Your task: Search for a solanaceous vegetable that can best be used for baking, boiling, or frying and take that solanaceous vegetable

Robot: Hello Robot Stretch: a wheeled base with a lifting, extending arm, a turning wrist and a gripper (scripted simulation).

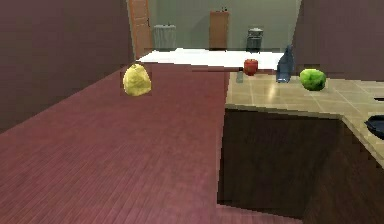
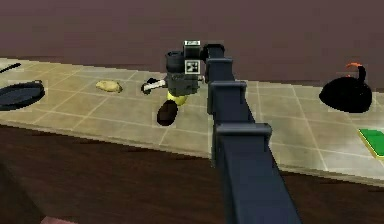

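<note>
Forward view, floor: a yellow lumpy thing (image 1: 137,80), potato-shaped, shows against the red floor, left of the table (image 1: 290,100).
Forward view, table: a red fruit (image 1: 250,66), a blue bottle (image 1: 285,66) and a green fruit (image 1: 313,79).
Arm side view, gripper (image 2: 165,88): above the table; whether its fingers are apart or together, or holding anything, I cannot tell.
Arm side view, potato: a yellow blob (image 2: 181,97) sits at the gripper and a brown oval lump (image 2: 167,113) lies just beside it; which is the potato I cannot tell.
Arm side view, rest: a dark pan (image 2: 18,95) at the left.

Green slab (image 2: 374,142) partly past right edge.
</note>
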